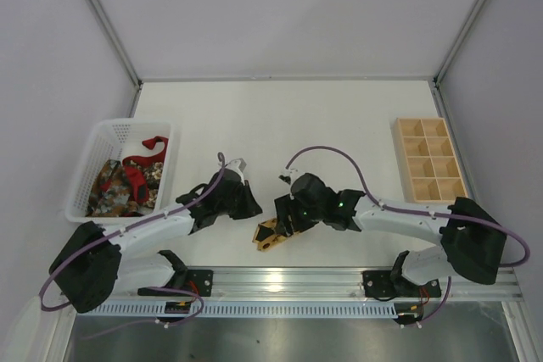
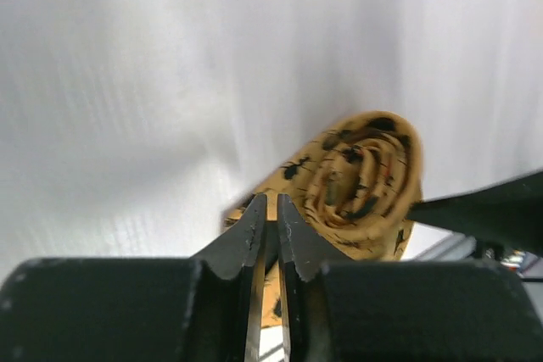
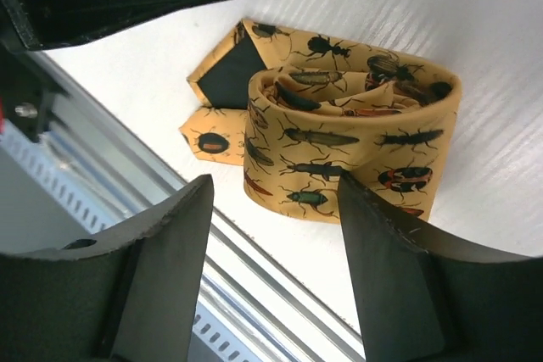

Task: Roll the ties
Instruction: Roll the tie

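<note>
The yellow-gold tie (image 1: 271,235), printed with dark beetles, lies rolled into a coil near the table's front edge, its pointed end sticking out to the left (image 3: 212,137). My right gripper (image 1: 284,219) is open, its fingers on either side of the coil's near edge (image 3: 273,180), with the right finger against the roll. My left gripper (image 1: 252,207) is shut and empty (image 2: 273,199), just behind the coil (image 2: 365,175). The red tie (image 1: 146,152) and the dark patterned tie (image 1: 114,188) lie in the white basket (image 1: 106,129).
A wooden tray with several compartments (image 1: 428,158) stands at the right. An aluminium rail (image 1: 297,277) runs along the table's front edge, close to the rolled tie. White walls enclose the table on three sides.
</note>
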{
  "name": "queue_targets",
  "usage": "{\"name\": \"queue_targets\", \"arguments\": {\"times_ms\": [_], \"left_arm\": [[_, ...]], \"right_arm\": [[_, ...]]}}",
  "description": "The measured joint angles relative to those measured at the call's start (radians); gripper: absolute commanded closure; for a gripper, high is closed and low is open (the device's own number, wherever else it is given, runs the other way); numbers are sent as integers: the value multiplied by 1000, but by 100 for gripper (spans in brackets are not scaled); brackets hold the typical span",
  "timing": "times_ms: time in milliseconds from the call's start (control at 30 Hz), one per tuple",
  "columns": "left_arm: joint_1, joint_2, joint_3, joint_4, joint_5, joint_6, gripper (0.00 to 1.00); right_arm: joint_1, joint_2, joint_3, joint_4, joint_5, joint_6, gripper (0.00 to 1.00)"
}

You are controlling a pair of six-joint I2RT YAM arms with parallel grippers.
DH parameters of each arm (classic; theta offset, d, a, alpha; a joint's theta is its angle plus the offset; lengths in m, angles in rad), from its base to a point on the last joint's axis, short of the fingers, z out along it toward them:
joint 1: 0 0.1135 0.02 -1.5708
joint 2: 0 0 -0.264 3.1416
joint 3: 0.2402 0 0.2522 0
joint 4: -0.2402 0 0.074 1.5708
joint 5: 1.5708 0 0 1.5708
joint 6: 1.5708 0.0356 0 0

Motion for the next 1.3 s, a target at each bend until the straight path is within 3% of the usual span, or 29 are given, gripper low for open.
{"name": "queue_targets", "arguments": {"times_ms": [200, 333, 500, 733, 967, 1300], "left_arm": [[-13, -75, 10, 26, 98, 8, 89], [-42, -74, 25, 47, 155, -3, 89], [-81, -38, 43, 122, 205, -35, 89], [-124, 71, 53, 205, 248, -81, 89], [-129, 85, 33, 235, 257, -97, 90], [-129, 75, -29, 222, 231, -96, 90]], "right_arm": [[-165, -172, -29, 4, -116, 3, 22], [-328, -248, -57, 8, -206, -10, 9], [-510, -200, -171, 59, -391, -61, 7], [-528, -45, -241, 188, -561, -98, 8], [-528, 98, -250, 388, -718, -90, 10], [-509, 177, -241, 490, -811, -87, 11]]}}
